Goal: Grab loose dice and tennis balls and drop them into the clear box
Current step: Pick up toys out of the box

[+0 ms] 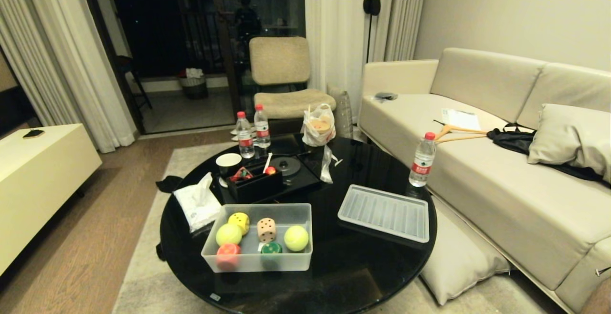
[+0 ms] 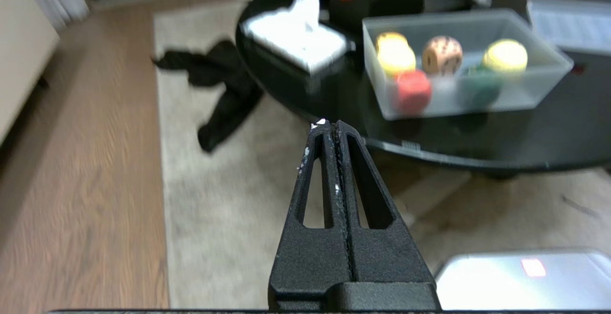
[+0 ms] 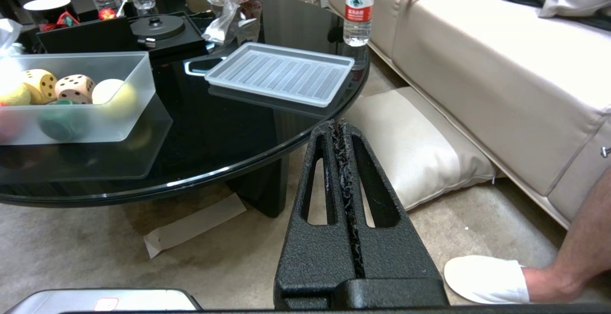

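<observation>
The clear box [image 1: 267, 205] stands near the front of the round black table [image 1: 353, 266]. Inside it lie the tan dice [image 1: 266, 229], two tennis balls [image 1: 228, 234] [image 1: 296, 238], and yellow, red and green spotted pieces. Its ribbed lid [image 1: 384, 213] lies flat on the table to the right. Neither arm shows in the head view. My left gripper [image 2: 330, 124] is shut and empty, low over the carpet in front of the table edge, with the box [image 2: 477, 99] beyond it. My right gripper [image 3: 337, 123] is shut and empty too, below the table rim near the lid [image 3: 281, 73].
A black organiser box [image 1: 255, 185], a tissue pack [image 1: 198, 204], water bottles [image 1: 422, 160] and a plastic bag [image 1: 318, 125] share the table. The sofa [image 1: 501, 194] runs along the right with a cushion [image 1: 458, 256] on the floor. A person's leg and white slipper [image 3: 487, 278] stand beside the right gripper.
</observation>
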You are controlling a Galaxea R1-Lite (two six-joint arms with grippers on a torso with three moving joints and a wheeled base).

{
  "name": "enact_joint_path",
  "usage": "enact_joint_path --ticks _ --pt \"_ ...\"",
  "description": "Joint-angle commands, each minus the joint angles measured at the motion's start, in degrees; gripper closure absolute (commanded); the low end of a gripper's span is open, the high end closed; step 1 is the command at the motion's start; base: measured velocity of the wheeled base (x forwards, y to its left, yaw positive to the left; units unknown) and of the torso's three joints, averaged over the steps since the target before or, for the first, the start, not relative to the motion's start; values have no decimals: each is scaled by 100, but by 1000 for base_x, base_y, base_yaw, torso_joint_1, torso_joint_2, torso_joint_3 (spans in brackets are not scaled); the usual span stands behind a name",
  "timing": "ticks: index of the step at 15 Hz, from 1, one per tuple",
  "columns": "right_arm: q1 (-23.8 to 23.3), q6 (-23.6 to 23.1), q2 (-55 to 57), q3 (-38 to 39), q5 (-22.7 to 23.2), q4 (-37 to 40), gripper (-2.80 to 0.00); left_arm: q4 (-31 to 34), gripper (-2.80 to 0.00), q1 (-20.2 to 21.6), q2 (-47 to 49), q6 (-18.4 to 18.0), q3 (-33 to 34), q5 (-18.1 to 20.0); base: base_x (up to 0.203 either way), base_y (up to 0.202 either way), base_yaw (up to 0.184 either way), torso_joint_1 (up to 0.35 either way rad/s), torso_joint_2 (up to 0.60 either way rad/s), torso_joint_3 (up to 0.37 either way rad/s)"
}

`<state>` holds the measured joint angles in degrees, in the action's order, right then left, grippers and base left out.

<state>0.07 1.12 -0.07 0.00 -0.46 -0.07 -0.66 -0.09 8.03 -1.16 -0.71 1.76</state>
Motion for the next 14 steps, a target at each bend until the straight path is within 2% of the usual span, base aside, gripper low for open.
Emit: enact_joint_path --ticks 1,3,5,7,11,14 --pt "10 2 7 0 -5 -1 0 8 0 26 -577 -73 0 0 0 0 0 0 0 0" --pt "1 11 7 1 1 -1 0 114 0 19 -819 -537 68 6 0 0 0 0 0 0" --pt "1 17 7 1 -6 2 0 129 0 17 -803 -584 79 27 0 0 0 0 0 0" --pt "4 20 7 9 -6 6 0 119 0 17 -803 -508 79 9 0 0 0 0 0 0" --pt "1 20 7 9 -6 7 0 75 0 17 -803 168 79 -166 0 0 0 0 0 0" --pt "1 20 7 8 -6 7 0 75 0 17 -803 177 79 -176 0 0 0 0 0 0"
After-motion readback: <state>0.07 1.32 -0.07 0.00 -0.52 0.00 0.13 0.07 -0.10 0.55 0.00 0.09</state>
